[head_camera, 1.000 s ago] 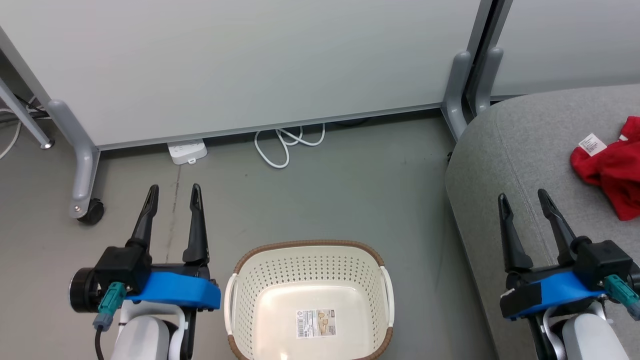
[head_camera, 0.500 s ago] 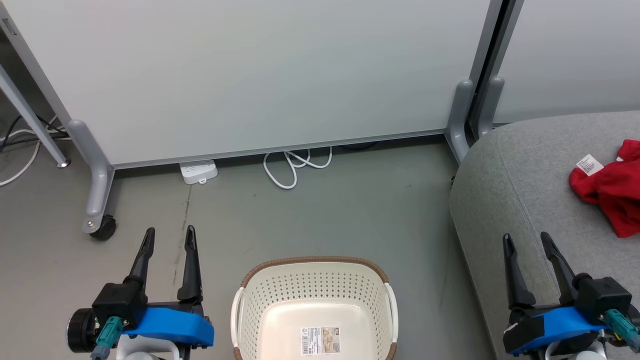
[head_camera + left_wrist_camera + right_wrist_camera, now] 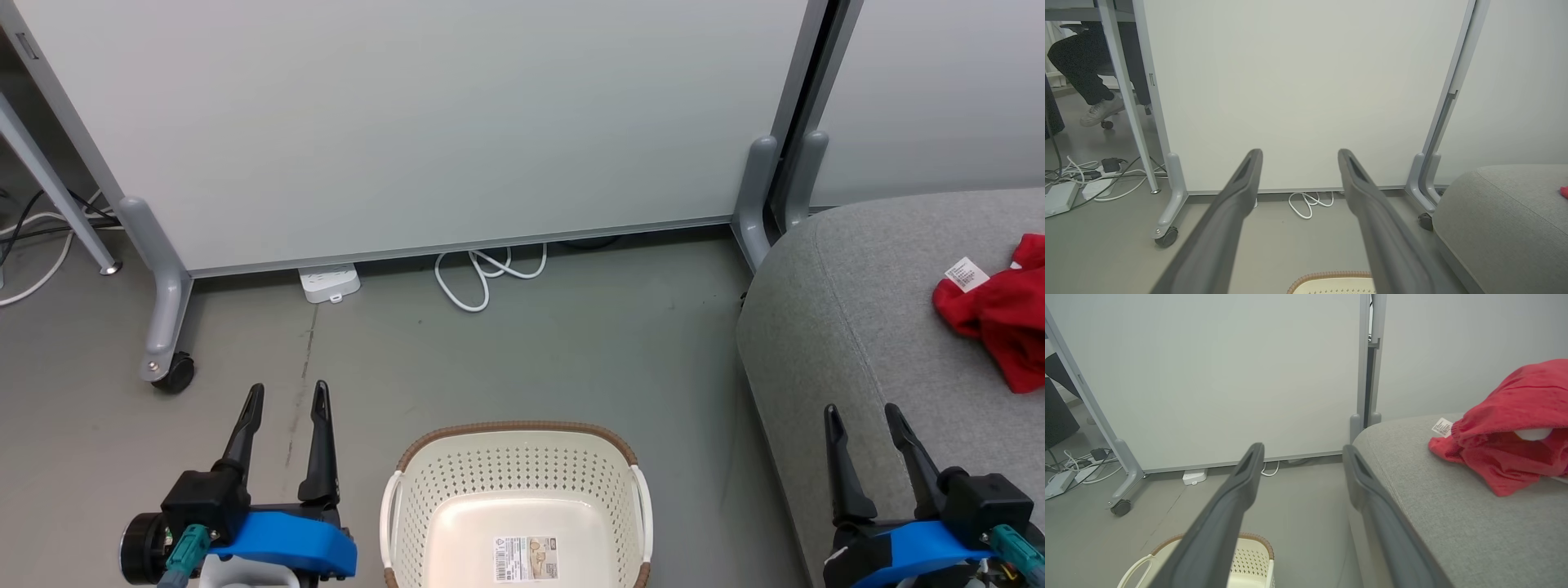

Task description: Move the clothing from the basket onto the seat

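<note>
Red clothing (image 3: 1002,314); grey seat (image 3: 849,327); cream perforated basket (image 3: 522,482), brown rim.

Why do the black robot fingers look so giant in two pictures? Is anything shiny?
Left wrist view: the left gripper sits close to the wide lens, so its fingers loom big and soft. Right wrist view: the same for the right gripper; the clothing looks sharp. Head view: even, soft light, faint shadows, a mild sheen inside the basket.

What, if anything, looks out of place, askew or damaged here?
Nothing stands out. The basket stands upright on the floor, the red clothing lies crumpled on the seat, and a white cable lies looped under the partition. The left end effector and right end effector are open, holding nothing.
</note>
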Available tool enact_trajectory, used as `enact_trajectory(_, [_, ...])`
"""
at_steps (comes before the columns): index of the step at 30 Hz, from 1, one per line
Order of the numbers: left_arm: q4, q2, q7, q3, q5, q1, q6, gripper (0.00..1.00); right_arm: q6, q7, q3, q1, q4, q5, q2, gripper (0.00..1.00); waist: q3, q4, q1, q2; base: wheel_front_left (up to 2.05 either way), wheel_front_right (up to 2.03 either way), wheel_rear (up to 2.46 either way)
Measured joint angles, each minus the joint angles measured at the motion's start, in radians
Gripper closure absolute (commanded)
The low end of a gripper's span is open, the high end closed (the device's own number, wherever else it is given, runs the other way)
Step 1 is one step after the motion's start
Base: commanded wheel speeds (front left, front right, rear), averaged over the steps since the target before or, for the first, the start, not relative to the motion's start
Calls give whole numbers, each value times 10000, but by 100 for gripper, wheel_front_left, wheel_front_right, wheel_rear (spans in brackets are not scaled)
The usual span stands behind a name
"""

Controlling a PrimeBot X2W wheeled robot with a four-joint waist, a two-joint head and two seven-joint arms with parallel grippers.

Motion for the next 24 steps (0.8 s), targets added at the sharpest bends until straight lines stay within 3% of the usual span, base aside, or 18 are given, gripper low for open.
enact_trajectory(4, [56,0,0,-38,-2,0,2,0,0,0,71,-7,29,81,4,0,6,8,1,0,0,0,0])
enact_trajectory(5, [56,0,0,-38,-2,0,2,100,0,0,71,-7,29,81,4,100,6,8,1,0,0,0,0])
enact_trajectory(11, [527,-12,111,-81,-86,345,0,100,0,100,65,192,489,138,73,100,7,6,0,0,0,0,0])
enact_trajectory(24, [479,-13,750,180,-2527,353,-2,100,0,732,6,189,428,2644,86,100,8,-69,1,0,0,0,0])
